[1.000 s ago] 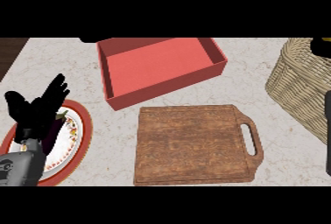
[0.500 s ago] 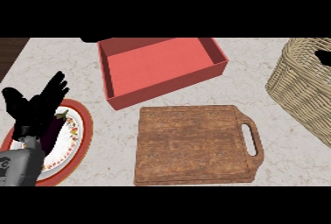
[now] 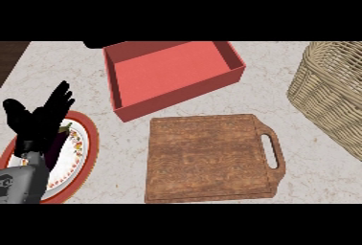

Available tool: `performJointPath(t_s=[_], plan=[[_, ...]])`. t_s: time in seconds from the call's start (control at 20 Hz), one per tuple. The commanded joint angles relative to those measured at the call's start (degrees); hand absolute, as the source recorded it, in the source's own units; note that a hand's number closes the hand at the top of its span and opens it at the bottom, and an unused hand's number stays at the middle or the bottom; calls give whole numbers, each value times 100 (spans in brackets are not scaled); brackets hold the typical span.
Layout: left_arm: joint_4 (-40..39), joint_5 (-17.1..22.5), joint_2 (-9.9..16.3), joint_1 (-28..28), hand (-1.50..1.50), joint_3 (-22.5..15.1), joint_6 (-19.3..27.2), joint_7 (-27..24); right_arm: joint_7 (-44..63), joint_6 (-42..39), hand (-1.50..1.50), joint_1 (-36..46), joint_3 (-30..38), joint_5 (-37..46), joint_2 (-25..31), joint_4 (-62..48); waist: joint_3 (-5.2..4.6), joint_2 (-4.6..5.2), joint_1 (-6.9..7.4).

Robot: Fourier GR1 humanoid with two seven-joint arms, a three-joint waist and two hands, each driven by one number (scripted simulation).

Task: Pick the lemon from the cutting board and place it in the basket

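The wooden cutting board (image 3: 209,158) lies at the middle of the counter with its handle slot to the right, and nothing rests on it. No lemon shows anywhere in the head view. The woven wicker basket (image 3: 332,95) stands at the right edge, partly cut off, its inside hidden. My left hand (image 3: 39,122) rests open at the lower left, fingers up, above a plate. My right hand is out of view.
A red open box (image 3: 170,72) sits behind the board. A red-rimmed white plate (image 3: 81,148) lies at the lower left under my left hand, with a dark purple item (image 3: 63,131) on it. A dark shape (image 3: 96,44) shows at the top left.
The view has shifted slightly, so the basket sits slightly further left. A dark sliver at the right edge one second ago is gone. The left hand stays put.
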State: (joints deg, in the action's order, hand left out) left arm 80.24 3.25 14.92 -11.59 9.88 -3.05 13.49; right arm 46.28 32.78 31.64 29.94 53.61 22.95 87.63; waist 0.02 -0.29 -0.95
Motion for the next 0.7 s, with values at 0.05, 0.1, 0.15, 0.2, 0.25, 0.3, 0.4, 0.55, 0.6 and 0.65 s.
performJointPath(t_s=[0.05, 0.1, 0.15, 0.2, 0.25, 0.3, 0.4, 0.55, 0.6, 0.65], plan=[[339, 47, 31, 445, 0, 12, -117, -60, 368, -240, -150, -741, 668, -764, 69, 1463, -2, -36, -33], [432, -24, -33, 342, 0, -4, 74, 96, 15, -216, -150, -1367, 903, -1163, 26, 1726, 4, -40, -99], [178, 125, 248, 123, 0, 196, -157, 157, 211, -662, -150, -1364, 1043, -1473, 255, 1877, -1, -19, -81], [428, -124, -74, 470, 0, -78, 42, -104, 11, -550, -150, -1735, 1146, -1710, 64, 2089, 1, -12, -34], [209, 17, 51, 179, 0, 73, -14, 88, 63, -788, -150, -2033, 1214, -2043, -72, 2562, 1, -25, -123], [147, 118, 89, 327, 0, 171, -129, -83, 51, -1141, -150, -2157, 1477, -2519, 190, 2600, 0, -27, -128], [208, -18, 2, 254, 0, 20, -48, -43, -26, -1529, -150, -2800, 1646, -2885, 64, 3023, 1, -25, -133], [80, -17, -31, 250, 0, 100, 31, -106, -367, -1874, -150, -3624, 2267, -3867, -267, 3597, 4, -40, -203], [78, 127, 197, 280, 0, 274, -171, -133, -256, -2186, -150, -3771, 2501, -4219, -141, 3667, 2, -41, -183], [219, 114, 139, 139, 0, 206, -72, 136, -383, -2415, -150, -4023, 2690, -4417, -89, 3660, 4, -38, -173]])
